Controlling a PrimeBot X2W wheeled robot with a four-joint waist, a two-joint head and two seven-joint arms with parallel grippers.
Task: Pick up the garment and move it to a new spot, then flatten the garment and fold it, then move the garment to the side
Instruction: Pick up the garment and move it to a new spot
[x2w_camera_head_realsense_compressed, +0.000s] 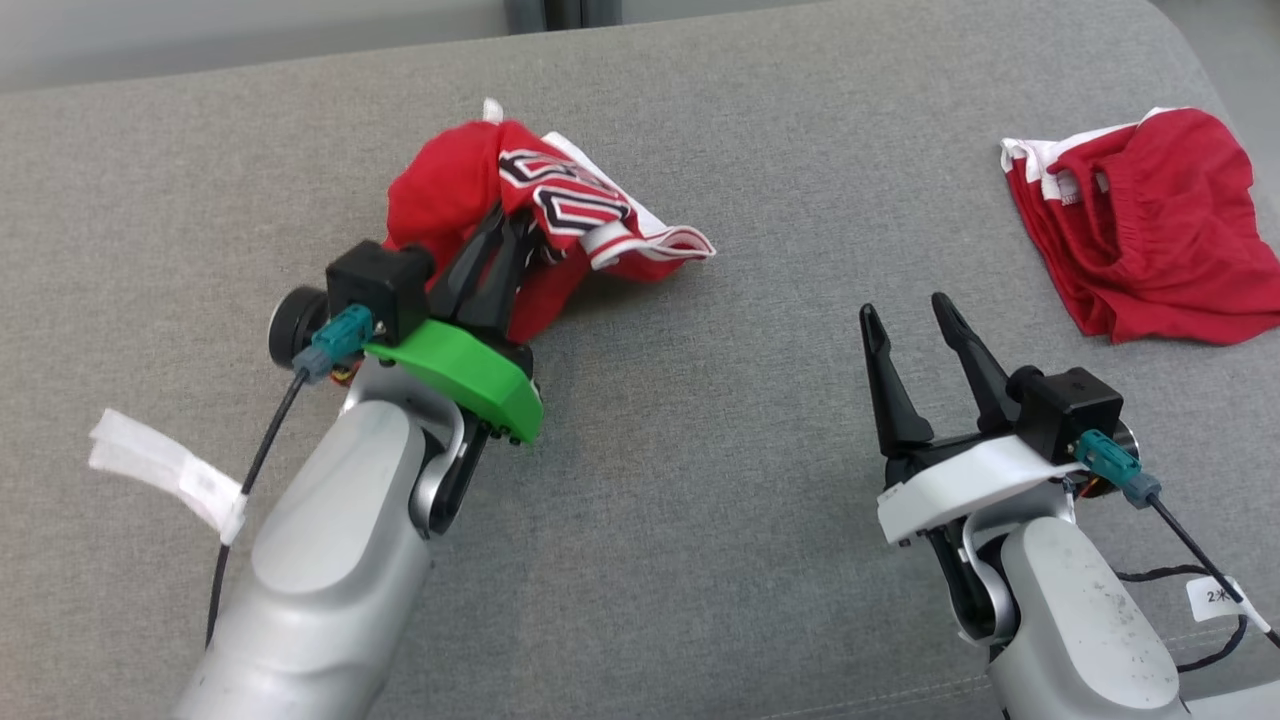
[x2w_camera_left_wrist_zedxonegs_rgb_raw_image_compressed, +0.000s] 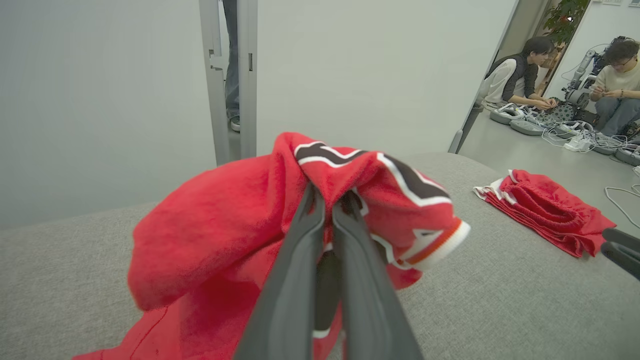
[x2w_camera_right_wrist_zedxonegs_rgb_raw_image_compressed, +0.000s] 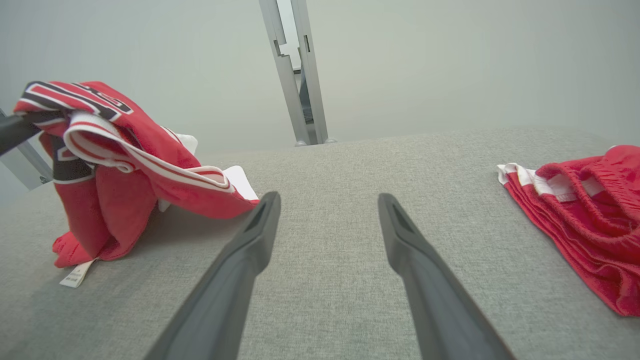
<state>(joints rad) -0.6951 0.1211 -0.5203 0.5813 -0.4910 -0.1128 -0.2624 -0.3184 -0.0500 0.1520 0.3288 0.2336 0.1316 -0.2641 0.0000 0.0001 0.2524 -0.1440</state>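
Left gripper: the left gripper (x2w_camera_head_realsense_compressed: 508, 228) (x2w_camera_left_wrist_zedxonegs_rgb_raw_image_compressed: 330, 200) has its 2 dark fingers pressed together, clamped on a fold of red cloth.
Pinch point: the fingertips are buried in the upper middle of the bundle, just under the black-and-white lettering.
Garment: the garment (x2w_camera_head_realsense_compressed: 440, 195) (x2w_camera_left_wrist_zedxonegs_rgb_raw_image_compressed: 200, 235) (x2w_camera_right_wrist_zedxonegs_rgb_raw_image_compressed: 115, 195) is a red jersey with white and black trim, bunched around the left gripper's fingers and draped to both sides of them.
Garment height: in the right wrist view its top hangs raised at the fingers, while its lower end touches the gray padded surface (x2w_camera_head_realsense_compressed: 700, 450).
Garment edge: a white-trimmed flap sticks out toward the robot's right, with a shadow beneath it.
Tag: a white tag (x2w_camera_right_wrist_zedxonegs_rgb_raw_image_compressed: 77, 275) at the jersey's lower end lies flat on the padding.
Right gripper: the right gripper (x2w_camera_head_realsense_compressed: 905, 310) (x2w_camera_right_wrist_zedxonegs_rgb_raw_image_compressed: 330, 200) has its 2 fingers spread wide, with bare padding showing between them.
Right gripper to garment: apart from the jersey, whose flap tip comes close to one finger in the right wrist view.
Second piece: a second red garment (x2w_camera_head_realsense_compressed: 1150, 240) (x2w_camera_left_wrist_zedxonegs_rgb_raw_image_compressed: 545, 210) (x2w_camera_right_wrist_zedxonegs_rgb_raw_image_compressed: 595, 215) with white trim lies folded at the far right, well apart from both grippers.
Left arm side: a white tape tab (x2w_camera_head_realsense_compressed: 165, 470) is wrapped on the black cable beside the left forearm.
Background: a metal post (x2w_camera_right_wrist_zedxonegs_rgb_raw_image_compressed: 300, 75) stands behind the padding.
People: 2 people (x2w_camera_left_wrist_zedxonegs_rgb_raw_image_compressed: 520, 75) sit on the floor among cables in the left wrist view.
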